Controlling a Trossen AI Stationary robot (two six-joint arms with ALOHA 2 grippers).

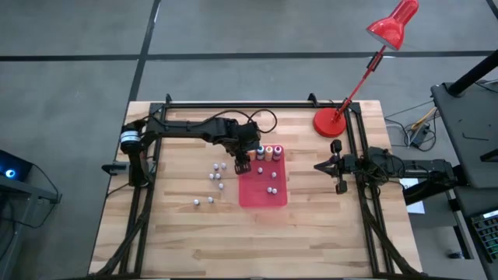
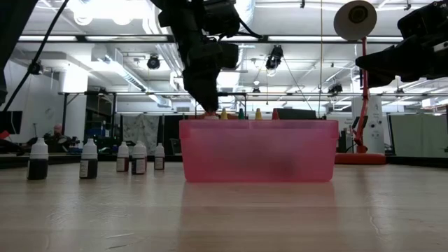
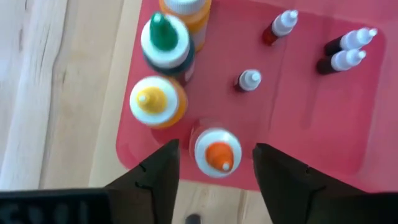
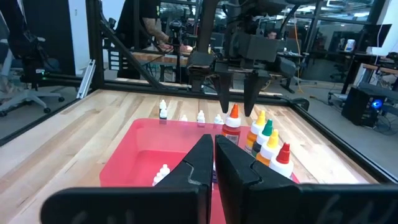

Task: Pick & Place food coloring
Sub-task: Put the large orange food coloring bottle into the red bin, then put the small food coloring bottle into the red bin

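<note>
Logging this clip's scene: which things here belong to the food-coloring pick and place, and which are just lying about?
Job:
- bottles on the table
- bottles in the tray
- orange-tip bottle, between the open left gripper fingers
- tray

Lying about:
- lamp
- right gripper, shut, waiting beside the tray

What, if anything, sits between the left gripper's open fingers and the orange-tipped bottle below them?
Nothing visible. The left gripper is open straight above the orange-tipped bottle at the red plastic tray's corner. The yellow-capped bottle stands beside it, outside the finger gap.
</note>
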